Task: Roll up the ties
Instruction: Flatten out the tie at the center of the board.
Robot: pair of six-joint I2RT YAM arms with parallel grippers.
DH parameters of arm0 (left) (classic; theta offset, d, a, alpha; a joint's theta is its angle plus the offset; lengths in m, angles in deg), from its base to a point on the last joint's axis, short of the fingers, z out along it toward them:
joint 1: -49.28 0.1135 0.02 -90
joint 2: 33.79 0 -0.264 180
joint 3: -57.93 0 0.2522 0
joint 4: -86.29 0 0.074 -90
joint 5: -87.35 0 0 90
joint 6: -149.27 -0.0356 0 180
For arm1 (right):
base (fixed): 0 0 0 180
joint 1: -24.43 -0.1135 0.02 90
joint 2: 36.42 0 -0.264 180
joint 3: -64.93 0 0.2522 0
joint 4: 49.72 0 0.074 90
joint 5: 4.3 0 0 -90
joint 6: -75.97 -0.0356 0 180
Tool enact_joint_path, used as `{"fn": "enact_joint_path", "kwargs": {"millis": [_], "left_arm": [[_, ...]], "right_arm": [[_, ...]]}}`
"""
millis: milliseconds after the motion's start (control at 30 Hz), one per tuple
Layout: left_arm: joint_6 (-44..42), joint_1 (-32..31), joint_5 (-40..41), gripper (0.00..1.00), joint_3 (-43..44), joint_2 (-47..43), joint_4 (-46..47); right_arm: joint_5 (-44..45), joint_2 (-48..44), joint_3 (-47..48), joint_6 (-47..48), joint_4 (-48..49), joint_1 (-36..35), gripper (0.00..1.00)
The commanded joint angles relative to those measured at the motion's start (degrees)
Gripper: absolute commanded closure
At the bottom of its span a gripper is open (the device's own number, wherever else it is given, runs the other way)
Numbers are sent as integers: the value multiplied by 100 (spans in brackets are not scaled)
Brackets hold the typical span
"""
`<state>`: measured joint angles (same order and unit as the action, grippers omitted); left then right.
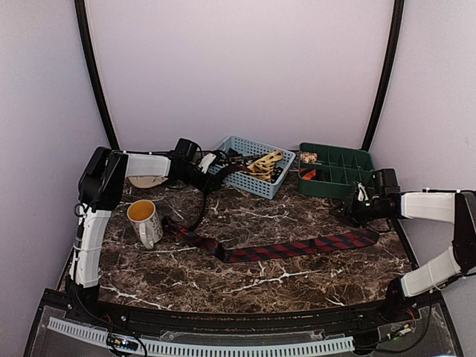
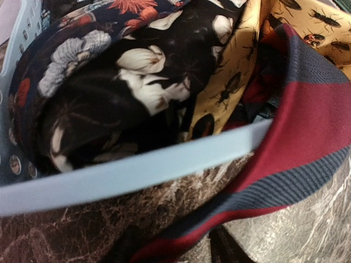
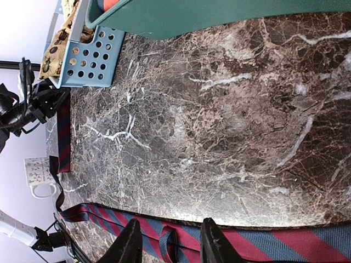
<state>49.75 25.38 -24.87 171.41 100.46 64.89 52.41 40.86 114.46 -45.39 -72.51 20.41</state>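
Two containers at the back of the table (image 1: 245, 216): a blue basket (image 1: 260, 187) at the centre and a green divided tray (image 1: 335, 190) just to its right. The basket holds loose ties, among them a dark floral tie (image 2: 137, 82) and a yellow bug-print tie (image 2: 230, 82). The tray has a tan roll (image 1: 308, 158) and a red roll (image 1: 307, 173) in its two leftmost compartments. At the left a mug (image 1: 143, 221) stands near the table edge.

One striped tie (image 1: 290, 248) lies flat across the middle, wide end close to the right edge, bare marble on both sides of it. Its narrow end runs past the mug up to the basket (the right wrist view shows that run, the overhead barely does).

At the basket rim, the left tool (image 2: 173, 249): the left wrist view shows the striped tie draped over the rim and passing between the fingers; can't tell if it's clamped. Over the wide end, the right tool (image 3: 167, 241): fingers apart, hovering above the tie, nothing pinched.
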Motion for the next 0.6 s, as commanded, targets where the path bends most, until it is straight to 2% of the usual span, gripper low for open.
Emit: {"fn": "enact_joint_path", "kwargs": {"millis": [0,100,233,367,567], "left_arm": [[-97,12,-74,79,160,-387,-179],[-54,9,200,99,-154,-1058,-85],[-178,17,985,100,-549,-2249,7],[-294,35,1540,100,-570,-3215,63],[-348,67,2254,100,-373,-4117,345]], "right_arm": [[-51,-79,74,-75,186,-21,65],[-120,-105,100,-130,256,-29,68],[-173,-200,167,-215,363,-62,70],[-221,-157,258,-252,405,-104,72],[-239,-127,316,-339,543,-189,73]]}}
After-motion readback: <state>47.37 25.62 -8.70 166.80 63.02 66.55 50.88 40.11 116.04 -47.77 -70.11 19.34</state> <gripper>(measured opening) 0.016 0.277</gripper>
